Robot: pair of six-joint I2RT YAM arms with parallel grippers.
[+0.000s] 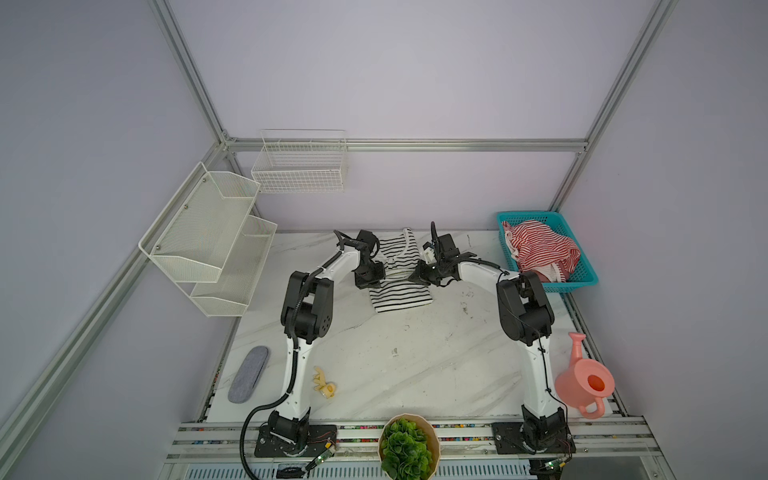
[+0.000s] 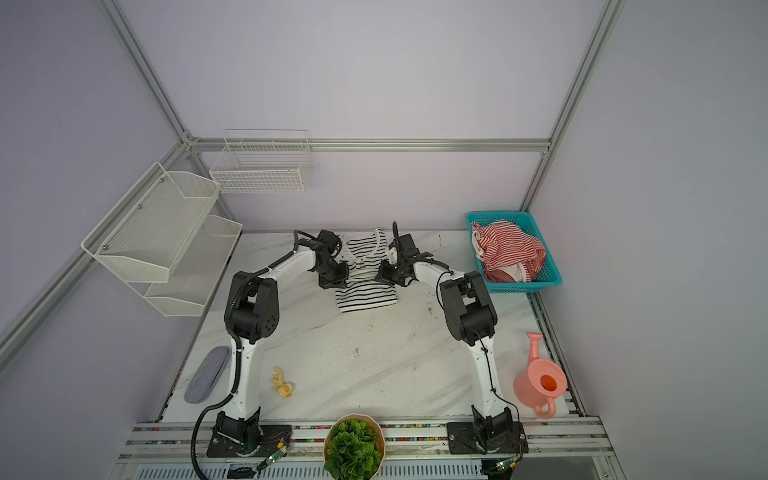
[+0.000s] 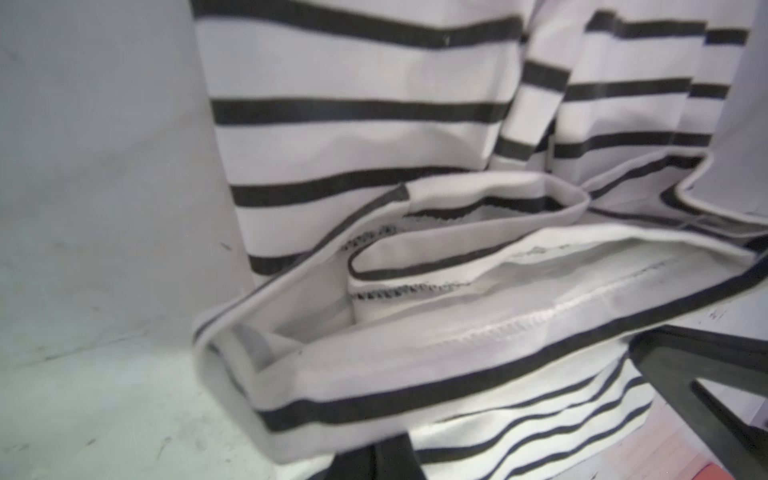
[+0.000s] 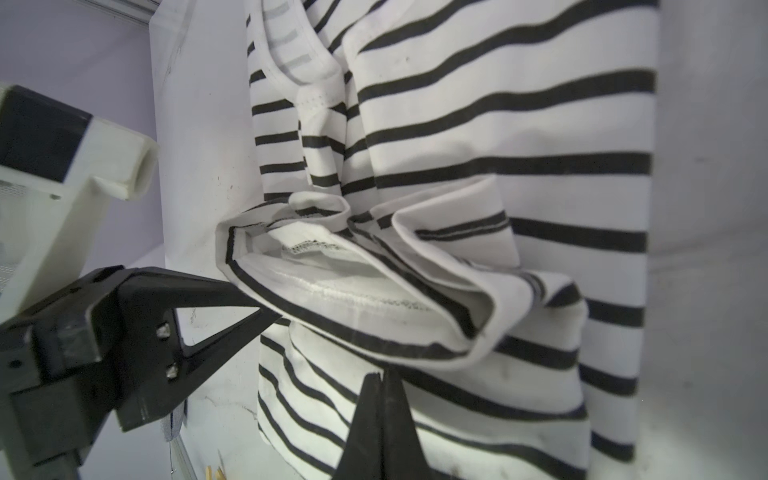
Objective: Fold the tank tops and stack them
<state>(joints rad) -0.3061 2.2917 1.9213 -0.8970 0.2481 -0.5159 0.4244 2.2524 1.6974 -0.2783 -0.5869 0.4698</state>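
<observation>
Tank top (image 1: pixel 401 297) (black-and-white), left fingers (image 3: pixel 390 459), right fingers (image 4: pixel 368 424) pinching hem

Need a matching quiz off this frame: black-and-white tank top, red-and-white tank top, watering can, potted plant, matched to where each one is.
1. black-and-white striped tank top
2. red-and-white striped tank top
3. pink watering can
4. potted plant

A. in the teal basket
B. near right corner of the table
C. just past the table's near edge, middle
D. pinched by left hand and right hand

Pairs: 1-D, 2-A, 3-B, 4-C
</observation>
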